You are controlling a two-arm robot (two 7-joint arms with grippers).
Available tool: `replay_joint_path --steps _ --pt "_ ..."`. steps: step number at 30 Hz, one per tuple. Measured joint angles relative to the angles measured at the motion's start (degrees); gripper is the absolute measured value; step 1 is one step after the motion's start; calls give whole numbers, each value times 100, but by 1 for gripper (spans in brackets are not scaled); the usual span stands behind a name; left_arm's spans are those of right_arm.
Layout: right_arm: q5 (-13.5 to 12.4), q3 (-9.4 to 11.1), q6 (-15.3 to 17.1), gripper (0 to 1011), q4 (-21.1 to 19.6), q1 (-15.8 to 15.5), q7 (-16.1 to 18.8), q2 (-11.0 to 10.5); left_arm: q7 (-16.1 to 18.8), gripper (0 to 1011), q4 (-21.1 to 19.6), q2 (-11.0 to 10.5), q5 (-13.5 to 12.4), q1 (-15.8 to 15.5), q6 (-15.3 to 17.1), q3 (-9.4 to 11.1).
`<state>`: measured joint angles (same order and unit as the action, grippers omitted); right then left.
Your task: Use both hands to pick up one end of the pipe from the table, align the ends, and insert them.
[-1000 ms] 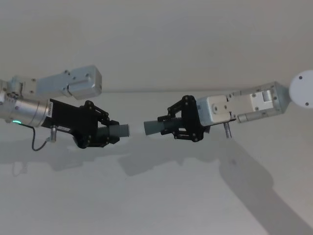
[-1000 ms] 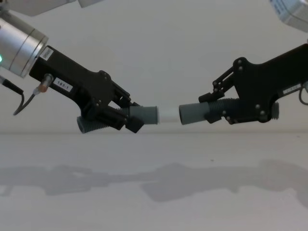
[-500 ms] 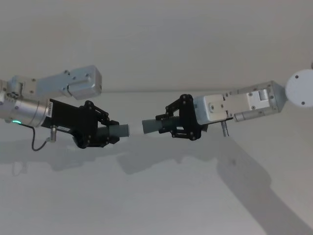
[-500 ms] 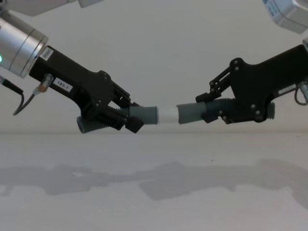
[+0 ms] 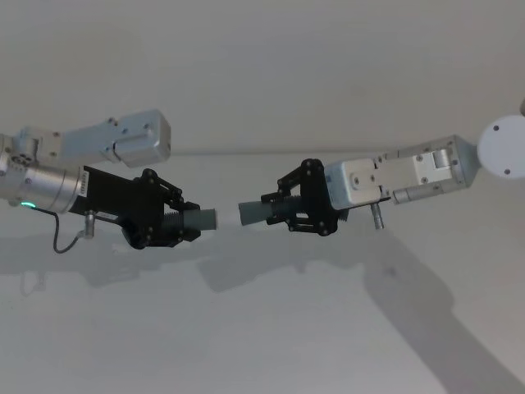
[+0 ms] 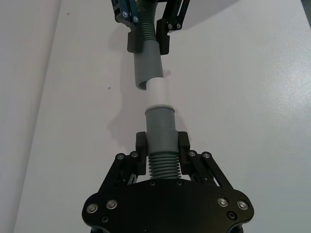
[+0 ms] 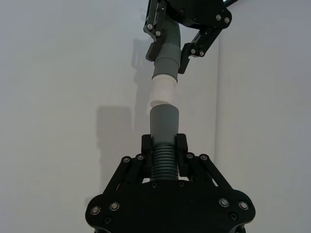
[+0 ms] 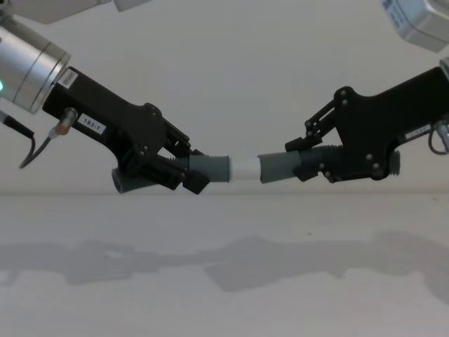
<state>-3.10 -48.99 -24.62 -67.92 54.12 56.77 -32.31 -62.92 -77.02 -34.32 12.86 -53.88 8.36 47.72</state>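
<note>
Pipe halves are both in my grippers, held in the air above the table [image 8: 224, 281] and not yet joined. My left gripper [image 8: 184, 168] is clamped on the ribbed section of the piece with the white stub [image 8: 245, 168]; my right gripper [image 8: 309, 165] is clamped the same way on the other piece, whose open grey mouth [image 8: 265, 168] faces the stub.

Chest view: the mouth sits right at the stub's tip, with most of the white length exposed — insertion has barely begun, if at all.

Left wrist view: the mouth [image 6: 146, 80] appears offset to one side of the stub [image 6: 158, 92], overlapping it rather than ringing it. I cannot tell whether the stub has entered.

Risks, by my judgement:
- If the offset is real, pushing would drive the stub against the mouth's rim and jam it or slide it past.
- The ribbed sections look flexible; a blocked push could bend either piece in its grip instead of seating it.
- Each piece is angled slightly — a tilt mismatch could wedge the joint partway.
- Pushing harder could slide a piece back through my fingers.
</note>
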Motion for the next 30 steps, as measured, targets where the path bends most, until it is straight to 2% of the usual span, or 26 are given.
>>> replay_joint_path --steps 30 --pt "-45 80 -68 262 -198 -44 -6 -162 1 336 -1 -1 -1 0 -1 0"
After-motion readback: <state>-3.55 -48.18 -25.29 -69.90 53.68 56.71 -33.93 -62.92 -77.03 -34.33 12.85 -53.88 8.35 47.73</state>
